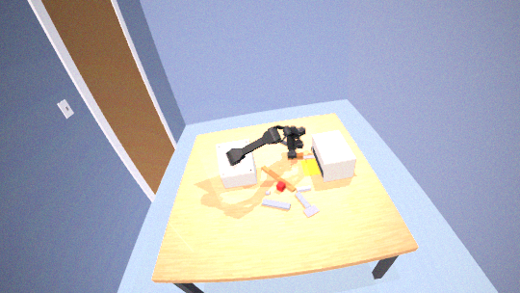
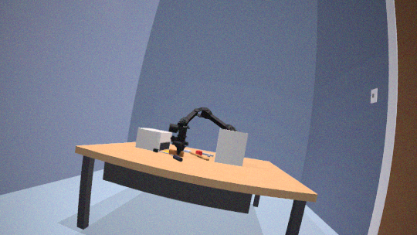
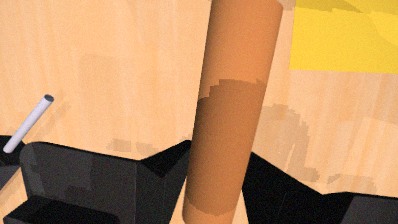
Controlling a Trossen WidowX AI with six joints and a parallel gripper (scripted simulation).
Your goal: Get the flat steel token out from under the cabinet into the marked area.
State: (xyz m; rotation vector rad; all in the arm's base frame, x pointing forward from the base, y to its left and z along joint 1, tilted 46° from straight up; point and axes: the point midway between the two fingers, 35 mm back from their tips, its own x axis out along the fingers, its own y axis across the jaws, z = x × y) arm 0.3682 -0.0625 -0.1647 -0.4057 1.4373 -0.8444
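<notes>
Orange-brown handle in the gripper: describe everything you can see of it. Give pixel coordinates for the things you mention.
The orange-brown handle (image 1: 299,156) (image 2: 172,152) (image 3: 232,100) is a smooth, plain cylinder, perhaps wood. The gripper (image 1: 292,155) (image 2: 179,152) (image 3: 216,151) is shut on it, fingers on both sides. It points toward the cabinet (image 1: 337,154) (image 2: 148,139), beside the yellow area (image 1: 311,167) (image 3: 345,42). A pale strip (image 1: 309,157) lies beyond its cabinet-side end; I can't tell whether they join, nor whether the handle touches the table.

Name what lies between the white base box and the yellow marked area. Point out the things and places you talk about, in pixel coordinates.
In the top view, an orange-brown stick (image 1: 271,173) lies partly between them, slanting.
</notes>
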